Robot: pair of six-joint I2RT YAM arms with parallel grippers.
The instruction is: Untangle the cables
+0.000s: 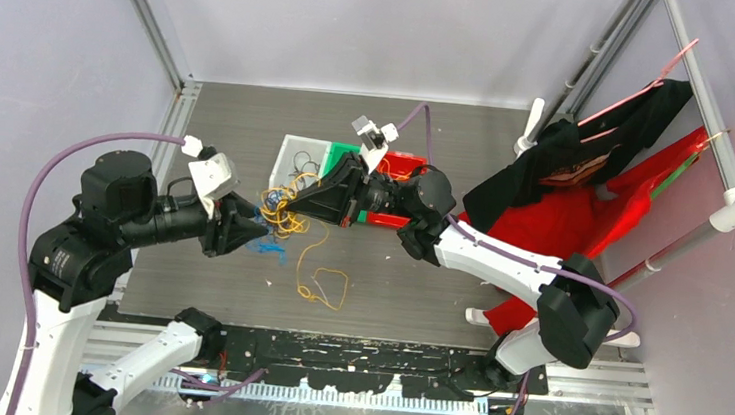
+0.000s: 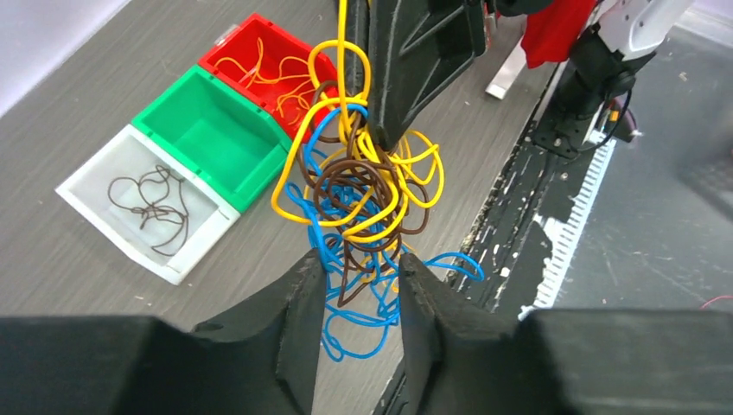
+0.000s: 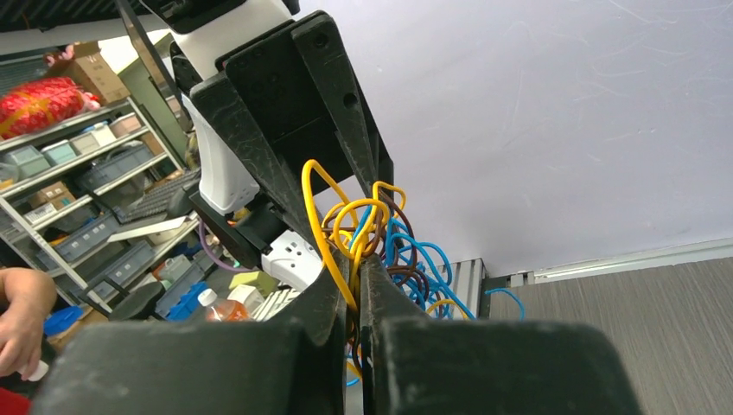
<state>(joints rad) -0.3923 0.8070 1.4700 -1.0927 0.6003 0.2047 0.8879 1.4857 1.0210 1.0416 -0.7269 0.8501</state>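
Barely begun: the cable tangle (image 2: 363,186) hangs above the surface (image 1: 417,282). The right hand (image 3: 355,264) is clamped on yellow strands, and the left hand (image 2: 361,259) straddles it, part-open. A few wires lie in the bins (image 1: 294,143) at one o'clock.

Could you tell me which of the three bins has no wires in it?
The green bin, the middle one, is empty; the white bin holds brown wires and the red bin holds yellow wires.
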